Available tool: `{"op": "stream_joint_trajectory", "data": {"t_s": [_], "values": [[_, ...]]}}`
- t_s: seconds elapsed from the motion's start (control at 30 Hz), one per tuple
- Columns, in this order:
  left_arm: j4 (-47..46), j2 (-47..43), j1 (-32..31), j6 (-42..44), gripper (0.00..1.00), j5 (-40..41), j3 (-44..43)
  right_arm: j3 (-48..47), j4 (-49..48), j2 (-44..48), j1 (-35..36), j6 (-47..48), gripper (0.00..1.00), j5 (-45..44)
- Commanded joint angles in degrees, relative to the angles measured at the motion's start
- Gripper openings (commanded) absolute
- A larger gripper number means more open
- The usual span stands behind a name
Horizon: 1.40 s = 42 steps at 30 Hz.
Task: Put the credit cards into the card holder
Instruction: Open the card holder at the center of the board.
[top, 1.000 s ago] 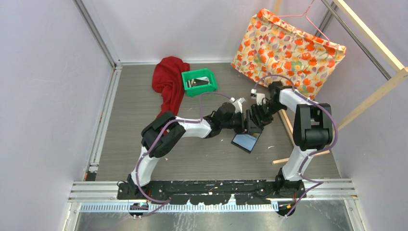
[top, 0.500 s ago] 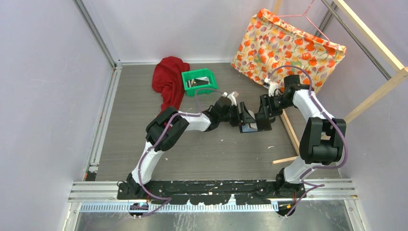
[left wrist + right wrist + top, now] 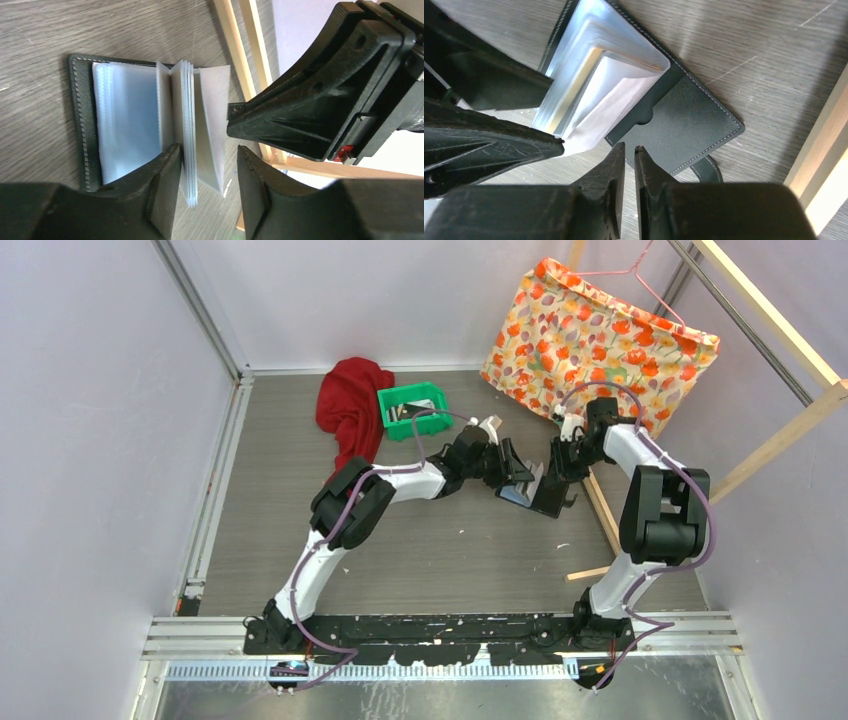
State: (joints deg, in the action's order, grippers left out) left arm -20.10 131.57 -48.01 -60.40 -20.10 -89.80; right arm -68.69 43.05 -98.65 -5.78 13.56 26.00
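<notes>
The black card holder (image 3: 82, 125) lies open on the grey floor, its clear inner pockets (image 3: 187, 130) fanned upward. It also shows in the top view (image 3: 541, 502) and the right wrist view (image 3: 684, 125). My left gripper (image 3: 207, 150) is open, its jaws standing either side of the fanned pockets' edge. My right gripper (image 3: 629, 148) is shut on nothing, its tips just off the holder's black flap, facing the left gripper (image 3: 513, 472). Small pale cards (image 3: 401, 413) lie in the green bin (image 3: 437, 396), far from both grippers.
A red cloth (image 3: 350, 405) lies left of the bin. A floral cloth hangs at the back right. Wooden slats (image 3: 597, 502) run along the floor just right of the holder, close behind my right gripper (image 3: 552, 478).
The card holder and both grippers have moved away from the arm bases, toward the back. The right arm shifted a little to the right, staying close to the holder.
</notes>
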Motion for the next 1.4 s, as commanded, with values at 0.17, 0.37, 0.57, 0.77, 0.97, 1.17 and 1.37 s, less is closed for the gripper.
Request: {"op": "stream_joint_trajectory", "data": {"t_s": [0.17, 0.37, 0.57, 0.77, 0.97, 1.17, 1.37], "values": [[13.73, 0.60, -2.31, 9.24, 0.28, 3.36, -7.13, -0.67, -2.21, -2.87, -0.81, -4.05, 0.15, -2.22], [18.90, -1.50, -2.84, 13.46, 0.00, 7.23, -6.78, -0.78, -0.89, -3.34, -0.81, -3.23, 0.15, 3.51], [26.77, -8.34, -2.79, 20.46, 0.00, 11.36, -2.78, -0.62, 0.98, -0.73, -0.90, -1.07, 0.20, 11.13], [42.76, -16.28, -2.79, 29.85, 0.00, 16.95, -0.82, -0.16, 2.05, -0.27, -0.99, -0.40, 0.25, 13.89], [60.55, -16.86, -4.82, 36.53, 0.00, 25.49, -7.77, -0.20, 2.25, -2.68, -0.99, -1.59, 0.24, 15.86], [70.33, -10.18, -10.84, 38.66, 0.02, 33.54, -18.39, -0.25, 3.27, -6.50, -0.90, -3.05, 0.24, 19.42], [70.83, -8.16, -13.80, 37.79, 0.22, 33.92, -21.01, -0.67, 4.26, -8.52, 0.07, -3.11, 0.25, 19.93]]}}
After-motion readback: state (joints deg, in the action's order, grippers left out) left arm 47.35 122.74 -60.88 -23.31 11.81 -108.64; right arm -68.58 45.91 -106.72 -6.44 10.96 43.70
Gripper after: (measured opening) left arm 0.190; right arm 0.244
